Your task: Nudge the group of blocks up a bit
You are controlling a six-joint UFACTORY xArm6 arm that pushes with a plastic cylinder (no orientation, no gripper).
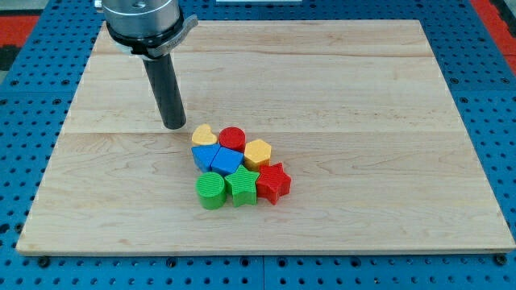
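A tight group of blocks lies a little below the middle of the wooden board (363, 97). It holds a yellow heart (204, 134), a red cylinder (232, 138), a yellow hexagon (257, 152), a blue cube (205, 155), a blue triangle (226, 162), a green cylinder (211, 190), a green star (242, 185) and a red star (272, 182). My tip (174, 126) rests on the board just up and left of the yellow heart, a small gap away.
The board sits on a blue perforated table (492, 97). The arm's head (145, 20) hangs over the board's top left corner.
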